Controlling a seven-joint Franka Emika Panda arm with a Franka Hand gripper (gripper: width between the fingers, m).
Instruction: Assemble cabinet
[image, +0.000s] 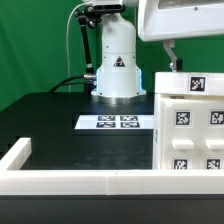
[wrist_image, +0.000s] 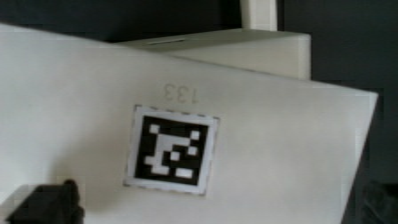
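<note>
Gripper (wrist_image: 196, 215), fully open, hovers over the large white plastic tagged cabinet body (image: 190, 120) at the black surface's (image: 60, 125) exterior-view right edge; I would descend squarely, centring both fingers (wrist_image: 50, 205) before closing

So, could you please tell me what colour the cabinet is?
White, with black-and-white square tags; the cabinet shows best in the exterior view.

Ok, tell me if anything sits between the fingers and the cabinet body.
Nothing visible does. In the wrist view the cabinet body and its tag fill the frame just beyond the fingers, with nothing between them. In the exterior view the marker board and the white rail lie off to the side.
</note>
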